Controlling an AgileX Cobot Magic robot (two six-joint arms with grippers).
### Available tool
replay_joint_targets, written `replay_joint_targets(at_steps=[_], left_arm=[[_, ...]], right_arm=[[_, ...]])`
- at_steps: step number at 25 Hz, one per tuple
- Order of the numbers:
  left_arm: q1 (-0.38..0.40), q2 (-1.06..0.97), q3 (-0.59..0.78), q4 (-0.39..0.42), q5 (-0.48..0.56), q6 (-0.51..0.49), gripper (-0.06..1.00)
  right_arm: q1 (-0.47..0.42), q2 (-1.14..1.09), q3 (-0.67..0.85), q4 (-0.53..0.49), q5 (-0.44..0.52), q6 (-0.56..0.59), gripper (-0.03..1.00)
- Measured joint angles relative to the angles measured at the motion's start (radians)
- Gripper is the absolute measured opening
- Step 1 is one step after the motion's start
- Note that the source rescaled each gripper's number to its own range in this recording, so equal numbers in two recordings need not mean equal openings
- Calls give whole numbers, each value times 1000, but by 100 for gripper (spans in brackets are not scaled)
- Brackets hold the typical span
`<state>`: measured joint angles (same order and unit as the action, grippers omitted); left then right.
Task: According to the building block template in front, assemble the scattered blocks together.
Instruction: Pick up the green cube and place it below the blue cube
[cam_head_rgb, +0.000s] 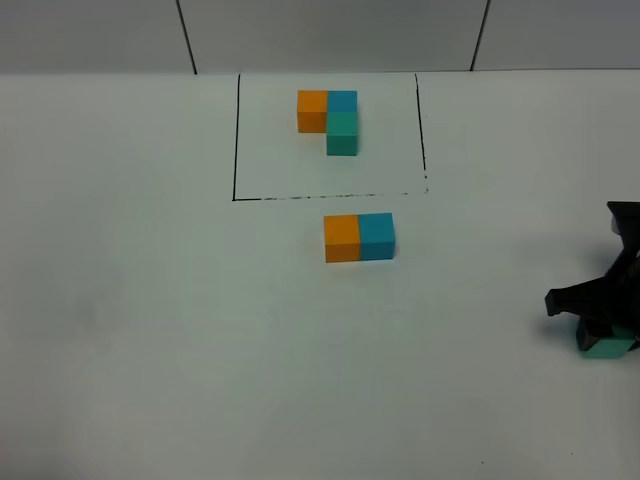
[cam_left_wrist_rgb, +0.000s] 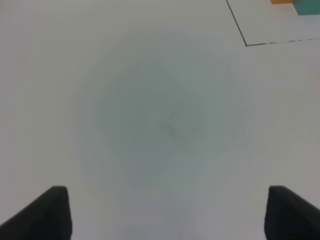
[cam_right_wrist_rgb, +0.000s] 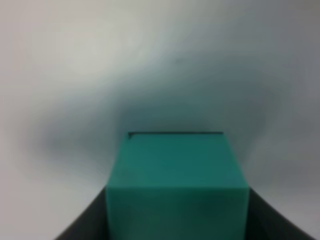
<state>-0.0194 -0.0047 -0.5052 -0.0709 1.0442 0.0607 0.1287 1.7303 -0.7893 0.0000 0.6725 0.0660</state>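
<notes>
On the white table (cam_head_rgb: 150, 330), the black-framed building block template (cam_head_rgb: 330, 118) sits at twelve o'clock. The left gripper (cam_left_wrist_rgb: 167, 215) hangs spread wide. At four o'clock the right gripper (cam_head_rgb: 605, 335) pinches the teal-green cube (cam_head_rgb: 607, 348). The orange cube (cam_head_rgb: 341, 238) and blue cube (cam_head_rgb: 377, 235) touch at centre.

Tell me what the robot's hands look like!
Both are plain black. The left gripper has two blunt, wedge-shaped fingers with flat tips. The right gripper looks like a chunky, angular black claw. No cables, stickers or markings show.
</notes>
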Motion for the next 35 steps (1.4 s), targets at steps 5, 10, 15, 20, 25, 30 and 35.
replay_joint_targets(at_steps=[5,10,15,20,25,30,35], left_arm=[[0,0,0,0,0,0,68],[0,0,0,0,0,0,68],[0,0,0,0,0,0,68],[0,0,0,0,0,0,68],[0,0,0,0,0,0,68],[0,0,0,0,0,0,68],[0,0,0,0,0,0,68]], right_arm=[[213,-33,-70,-48,131,153,2],[445,-5,-140,-144,132,482,2],[577,103,-256,-210,128,687,2],[623,243,-443,-210,163,715,2],[634,343,-594,-203,212,716,2],[634,380,-645,-201,226,716,2],[634,410,-664,-203,228,716,2]])
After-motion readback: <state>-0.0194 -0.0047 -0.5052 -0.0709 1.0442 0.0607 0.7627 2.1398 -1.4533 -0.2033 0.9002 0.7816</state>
